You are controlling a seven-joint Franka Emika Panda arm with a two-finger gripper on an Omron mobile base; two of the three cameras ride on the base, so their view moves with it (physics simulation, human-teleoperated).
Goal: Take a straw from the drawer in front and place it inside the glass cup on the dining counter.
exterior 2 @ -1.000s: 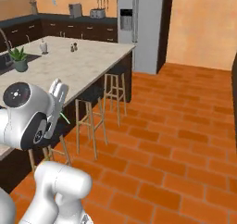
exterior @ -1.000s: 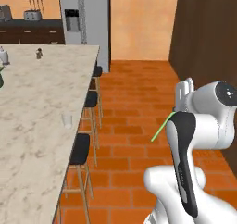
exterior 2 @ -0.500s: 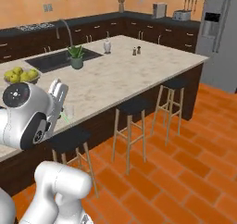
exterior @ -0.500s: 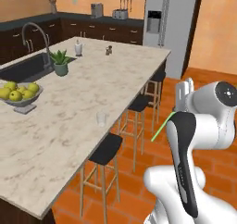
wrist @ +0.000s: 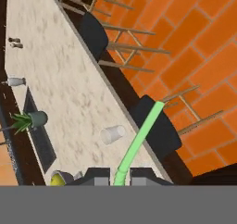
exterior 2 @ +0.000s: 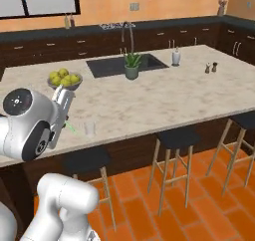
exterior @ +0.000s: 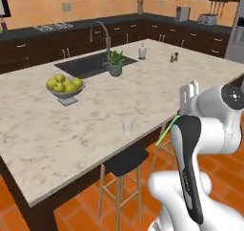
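Green straw (wrist: 140,136): thin straight stick, pinched near one end in the closed gripper (wrist: 121,173), held off the counter's edge above a stool
Done: straw is out of the drawer and carried to the counter (exterior: 95,115)
Left: reach over, drop the straw into the cup (exterior: 127,127)
Cup: clear tapered glass, upright near the counter edge, apart from the straw
Counter: beige veined marble
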